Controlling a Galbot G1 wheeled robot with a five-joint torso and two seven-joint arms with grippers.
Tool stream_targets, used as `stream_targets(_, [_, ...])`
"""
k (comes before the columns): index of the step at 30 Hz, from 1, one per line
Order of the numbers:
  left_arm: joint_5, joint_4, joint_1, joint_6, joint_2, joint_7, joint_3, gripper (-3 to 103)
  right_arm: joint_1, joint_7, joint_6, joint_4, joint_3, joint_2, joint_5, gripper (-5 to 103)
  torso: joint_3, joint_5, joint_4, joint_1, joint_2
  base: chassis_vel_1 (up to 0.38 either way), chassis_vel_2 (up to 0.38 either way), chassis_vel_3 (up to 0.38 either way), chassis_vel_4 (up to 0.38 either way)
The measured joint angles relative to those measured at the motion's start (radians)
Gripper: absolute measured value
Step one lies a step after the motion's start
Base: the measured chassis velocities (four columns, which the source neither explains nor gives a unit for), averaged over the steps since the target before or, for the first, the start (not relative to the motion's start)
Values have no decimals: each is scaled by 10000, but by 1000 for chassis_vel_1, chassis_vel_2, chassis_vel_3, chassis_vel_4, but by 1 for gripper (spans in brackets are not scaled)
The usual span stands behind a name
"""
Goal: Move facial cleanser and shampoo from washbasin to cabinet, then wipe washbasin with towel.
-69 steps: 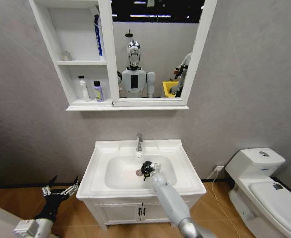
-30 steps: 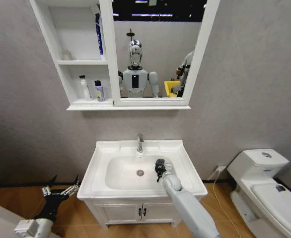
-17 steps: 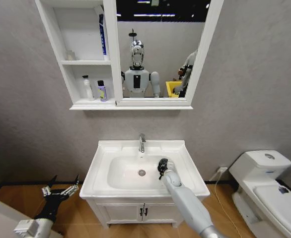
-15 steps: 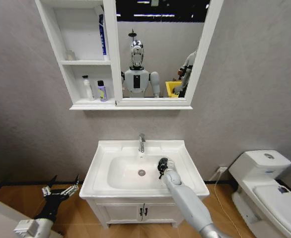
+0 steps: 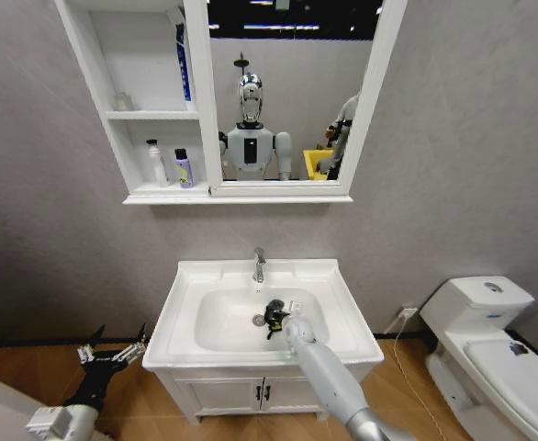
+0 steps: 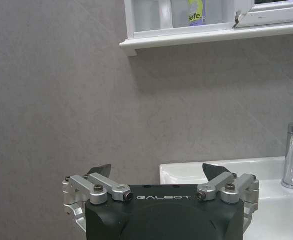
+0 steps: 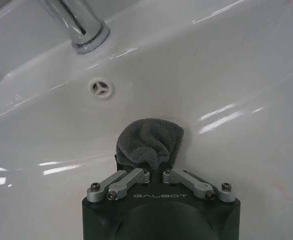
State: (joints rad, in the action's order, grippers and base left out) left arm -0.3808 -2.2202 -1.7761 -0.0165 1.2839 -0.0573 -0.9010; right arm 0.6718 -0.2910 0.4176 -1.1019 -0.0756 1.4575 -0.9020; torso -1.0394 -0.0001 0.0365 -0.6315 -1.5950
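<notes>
Inside the bowl of the washbasin [image 5: 188, 342], just beside the drain [image 5: 258, 320], the right gripper [image 5: 273, 314] presses the towel [image 7: 150, 142] against the white ceramic, its jaws closed on the grey bundle. The tap [image 5: 258, 265] stands at the back rim of the washbasin, beyond the drain. Two bottles [image 5: 170, 166] stand on the lower shelf of the cabinet [image 5: 150, 101], up the wall from the washbasin, and the rim of the washbasin carries no bottles, so the moving part of the task looks finished and the wiping is in hand. How much of the bowl is left to wipe cannot be judged. The left gripper [image 5: 113, 354] hangs low beside the washbasin's left edge, jaws spread wide and holding nothing. Half a second ago the towel was at the bowl's right slope; now it sits nearer the drain.
</notes>
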Motion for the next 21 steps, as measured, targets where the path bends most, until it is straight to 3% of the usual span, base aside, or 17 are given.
stream_targets(4, [0, 0, 0, 0, 0, 0, 0, 100, -2, 543, 226, -118, 217, 121, -538, 7, 0, 0, 0, 0, 0, 0, 0, 0, 0])
stream_targets(8, [0, 0, 0, 0, 0, 0, 0, 100, -5, 1875, -20, -73, 239, 333, -743, 7, 2, 1, 4, 1, -1, 0, 0, 0, 0])
stream_targets(10, [0, 0, 0, 0, 0, 0, 0, 100, -6, 1898, -22, 21, 239, 358, -590, 7, 2, 1, 4, 2, -1, 0, 0, 0, 0])
stream_targets(12, [0, 0, 0, 0, 0, 0, 0, 100, -6, 1772, 5, 179, 239, 361, -139, 7, 2, 1, 3, 2, -2, 0, 0, 0, 0])
stream_targets(14, [0, 0, 0, 0, 0, 0, 0, 100, 25, 1216, 35, 443, 230, 253, 1200, 7, 2, 1, 3, 2, -1, 0, 0, 0, 0])
stream_targets(17, [0, 0, 1, 0, 0, 0, 0, 100, 72, 835, 25, 470, 214, 174, 1760, 7, 2, 2, 0, 2, -2, 0, 0, 0, 0])
stream_targets(21, [0, 0, 0, 0, 0, 0, 0, 100, 465, -486, -236, -283, 82, -253, 3196, 7, 1, 3, 2, 2, -3, 0, 0, 0, 0])
